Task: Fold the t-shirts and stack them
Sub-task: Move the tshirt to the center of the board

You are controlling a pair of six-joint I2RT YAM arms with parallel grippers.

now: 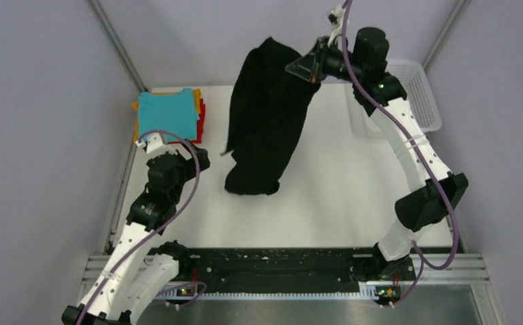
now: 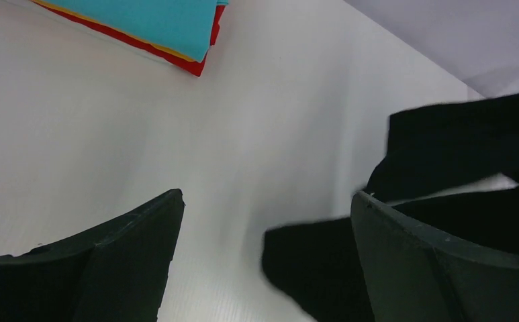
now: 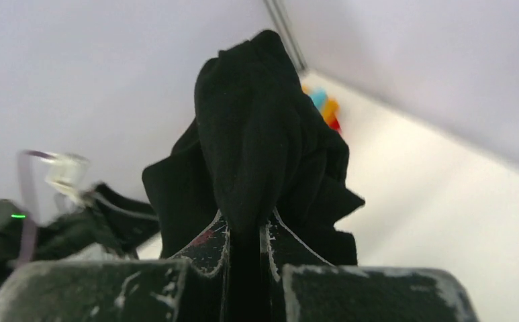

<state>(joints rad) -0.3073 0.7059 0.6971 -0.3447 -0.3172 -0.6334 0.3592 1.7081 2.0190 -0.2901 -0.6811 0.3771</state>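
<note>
The black t-shirt [image 1: 265, 122] is soft, matte cloth, gathered into a long, limp column with deep vertical folds. Its top is bunched into a rounded knob where the right gripper [image 1: 310, 68] pinches it, jaws pressed together on the fabric, high over the far part of the table [image 1: 353, 203]. From there the shirt slopes down and to the left. Its lower end hangs loose in the air over the tabletop near the middle.

At the far left corner, well apart from the black t-shirt, lie the folded shirts as flat squares with crisp edges: the teal t-shirt [image 1: 167, 112] on top, the orange-yellow t-shirt [image 1: 137, 125] showing at the left edge and the red t-shirt [image 1: 201, 120] at the right.

The table is smooth, white and faintly ribbed. Bare surface runs from beneath the black t-shirt to the near edge and across to the right side.

The left gripper [image 1: 151, 143] hovers low just near of the stack, its dark, wedge-shaped fingers [image 2: 129, 255] spread wide and holding nothing.

A white mesh basket [image 1: 421, 91] of rigid plastic sits at the far right edge, beside the right arm.
</note>
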